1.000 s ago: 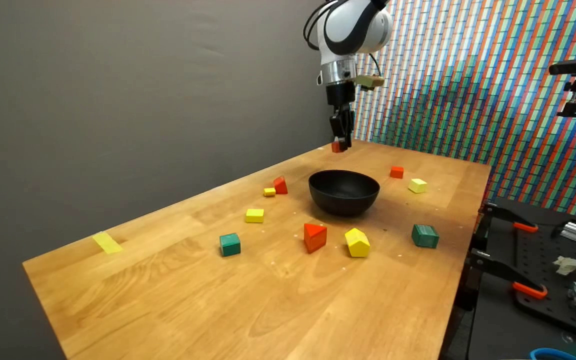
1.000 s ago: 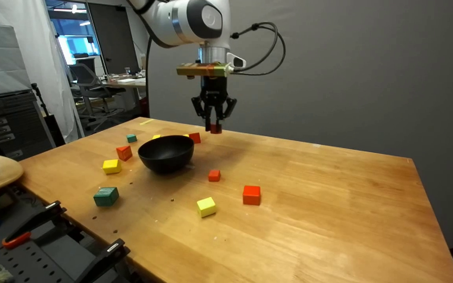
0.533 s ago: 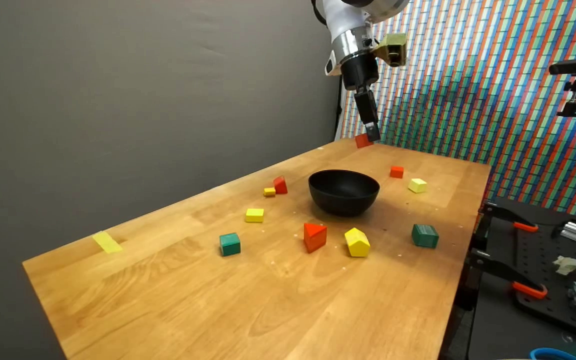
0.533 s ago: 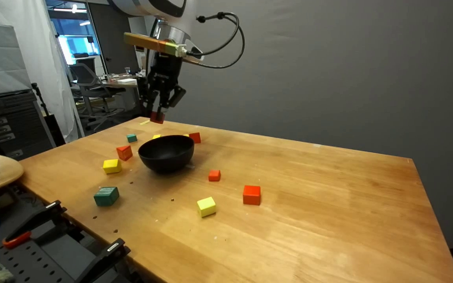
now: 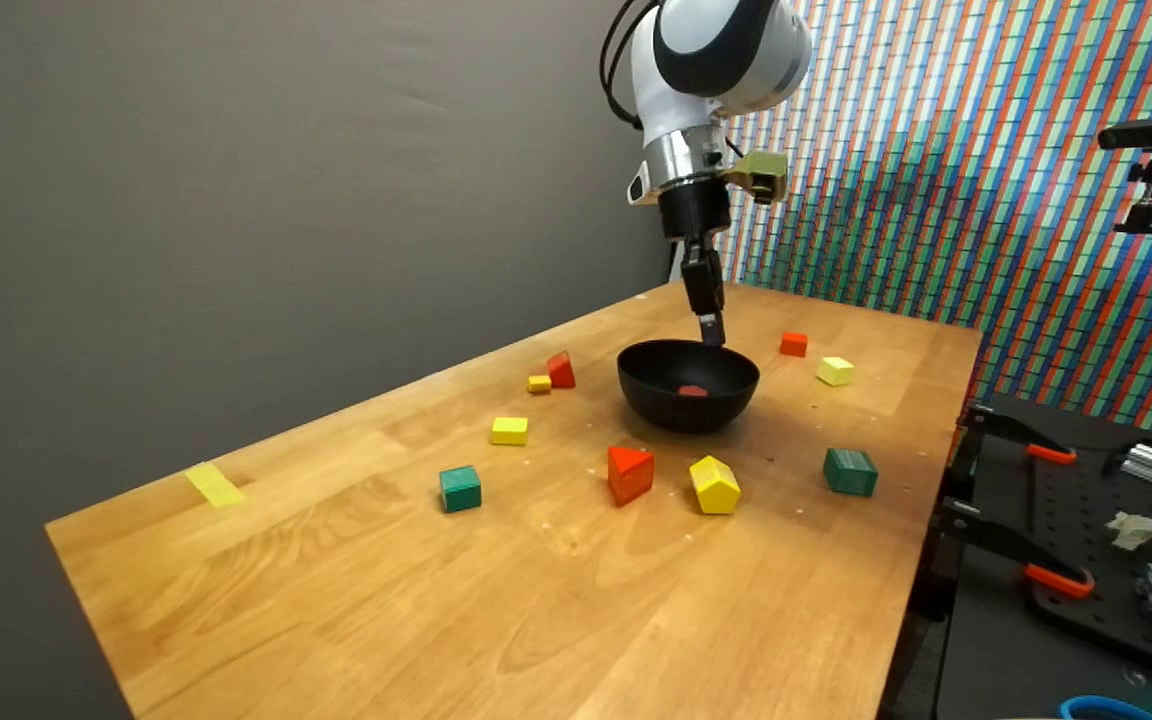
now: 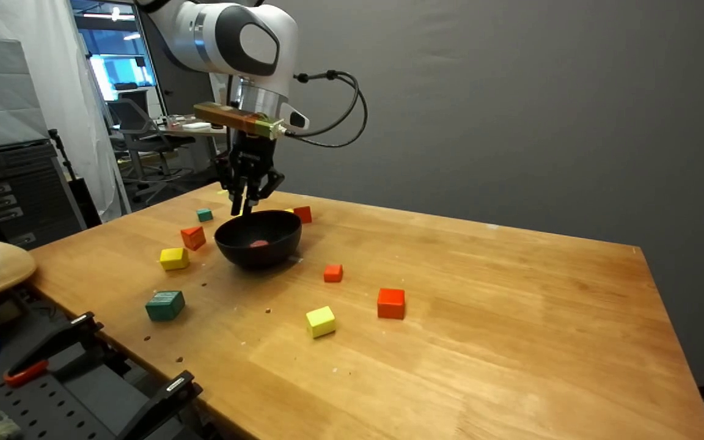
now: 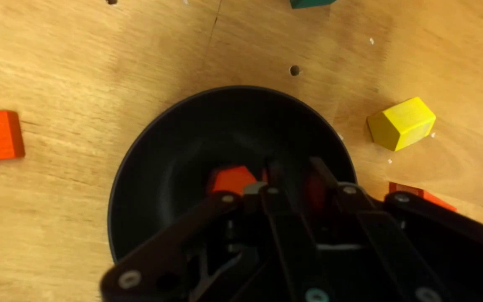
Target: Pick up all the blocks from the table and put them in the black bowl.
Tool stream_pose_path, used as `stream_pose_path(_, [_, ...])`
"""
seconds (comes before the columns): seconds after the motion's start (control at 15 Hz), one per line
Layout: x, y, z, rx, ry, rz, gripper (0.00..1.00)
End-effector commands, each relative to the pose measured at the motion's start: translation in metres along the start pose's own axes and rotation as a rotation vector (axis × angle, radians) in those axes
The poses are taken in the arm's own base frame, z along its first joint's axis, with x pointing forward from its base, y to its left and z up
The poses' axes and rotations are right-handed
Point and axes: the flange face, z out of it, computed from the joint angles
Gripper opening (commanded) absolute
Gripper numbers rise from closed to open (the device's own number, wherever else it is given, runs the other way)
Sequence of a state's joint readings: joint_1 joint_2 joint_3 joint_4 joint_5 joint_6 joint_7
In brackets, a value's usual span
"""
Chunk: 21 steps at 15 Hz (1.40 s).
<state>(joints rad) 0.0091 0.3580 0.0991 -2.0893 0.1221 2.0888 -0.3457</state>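
Note:
The black bowl [image 5: 688,410] stands upright on the wooden table [image 5: 356,610]. A red block [image 6: 258,243] lies inside it and also shows in the wrist view [image 7: 233,179]. My gripper [image 5: 712,338] is just above the bowl's rim; its fingers stand apart with a narrow gap and hold nothing. On the table in an exterior view are a red triangular block [image 5: 630,475], a yellow five-sided block [image 5: 714,486], green blocks [image 5: 460,489] [image 5: 849,472], yellow blocks [image 5: 509,431] [image 5: 539,384] and a red block [image 5: 560,370]. Beyond the bowl lie red blocks [image 6: 391,304] [image 6: 333,273] and a pale yellow block [image 6: 321,322].
Yellow tape [image 5: 214,485] is stuck near the table's far left edge in an exterior view. Clamps with orange tips [image 5: 1016,550] sit on a dark cart beside the table edge. A grey wall [image 6: 511,122] stands along the table.
The gripper carried the red block over the bowl, came down and let it go. The red block is now in the bowl. The other blocks have not moved.

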Motion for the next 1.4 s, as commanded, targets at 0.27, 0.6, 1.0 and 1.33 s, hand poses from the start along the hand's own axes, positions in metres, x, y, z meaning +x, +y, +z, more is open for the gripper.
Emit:
stream_pose_path(0.27, [0.010,-0.035,-0.086,-0.190,0.225,-0.047,0.86])
stream_pose_path(0.6, [0.017,-0.038,-0.099,-0.202,0.252,-0.068,0.98])
stream_pose_path(1.0, [0.035,-0.010,-0.065,-0.405,0.319,0.008,1.00])
stream_pose_path(1.33, [0.090,-0.017,-0.040,-0.637,0.412,-0.118,1.00])
